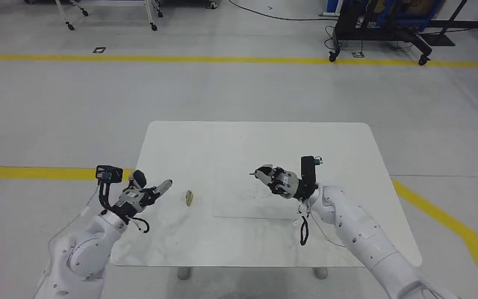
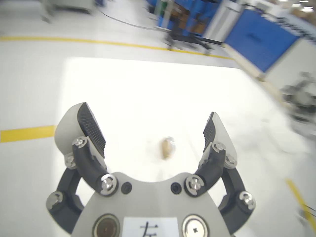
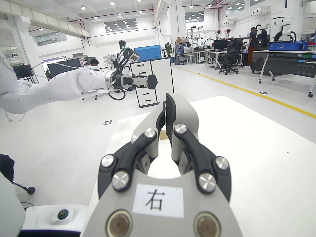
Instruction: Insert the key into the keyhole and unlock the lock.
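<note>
A small tan lock (image 1: 190,197) with a shiny silver end lies on the flat white bench (image 1: 336,149). In the top view it sits at 9 o'clock from the middle of the bench, about halfway out to that edge. Nothing is touching it.

The grey and black left gripper (image 1: 151,182) hangs at 9 o'clock from the lock, near it but not touching. Its jaws are wide open and hold nothing. In the left wrist view the lock (image 2: 167,148) shows on the bench in the gap of the left gripper (image 2: 148,110), farther off than the black ribbed pads (image 2: 91,129).

The grey and black right gripper (image 1: 258,174) is at 3 o'clock from the lock, well apart from it, above the middle of the bench. In the right wrist view the right gripper (image 3: 165,104) has its jaws pressed almost together, with only a thin slit left. It is too hard to tell if they pinch anything. Farther off, that view shows the left gripper (image 3: 150,81) with its arm.
</note>
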Available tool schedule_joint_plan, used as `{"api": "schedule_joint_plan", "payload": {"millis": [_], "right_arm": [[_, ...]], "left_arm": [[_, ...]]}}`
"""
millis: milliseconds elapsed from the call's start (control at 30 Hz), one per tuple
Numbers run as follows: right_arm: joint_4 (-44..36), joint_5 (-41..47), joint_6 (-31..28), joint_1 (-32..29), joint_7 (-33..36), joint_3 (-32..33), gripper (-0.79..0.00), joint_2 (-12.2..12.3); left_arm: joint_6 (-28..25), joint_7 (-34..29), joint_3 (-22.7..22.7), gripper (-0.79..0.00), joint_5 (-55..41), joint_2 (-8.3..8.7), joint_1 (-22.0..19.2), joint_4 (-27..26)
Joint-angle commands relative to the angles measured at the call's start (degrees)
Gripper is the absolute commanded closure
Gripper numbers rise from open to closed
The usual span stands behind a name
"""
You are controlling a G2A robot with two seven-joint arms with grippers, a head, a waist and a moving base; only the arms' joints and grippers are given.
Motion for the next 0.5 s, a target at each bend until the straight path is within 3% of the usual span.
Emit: {"api": "schedule_joint_plan", "payload": {"millis": [0, 267, 367, 467], "right_arm": [[0.0, 0.0, 0.0, 0.0, 0.0, 0.0, 0.0, 0.0], [0.0, 0.0, 0.0, 0.0, 0.0, 0.0, 0.0, 0.0], [0.0, 0.0, 0.0, 0.0, 0.0, 0.0, 0.0, 0.0], [0.0, 0.0, 0.0, 0.0, 0.0, 0.0, 0.0, 0.0]], "left_arm": [[-0.85, -17.37, 0.75, -0.785, -21.1, 0.7, -4.76, 2.4], [-1.79, -33.48, 9.93, -0.785, -35.97, 1.01, -15.71, 11.28], [-2.1, -39.39, 14.97, -0.785, -45.57, 0.53, -20.31, 17.64], [-2.13, -40.6, 19.3, -0.785, -53.4, 0.05, -24.89, 23.14]]}}
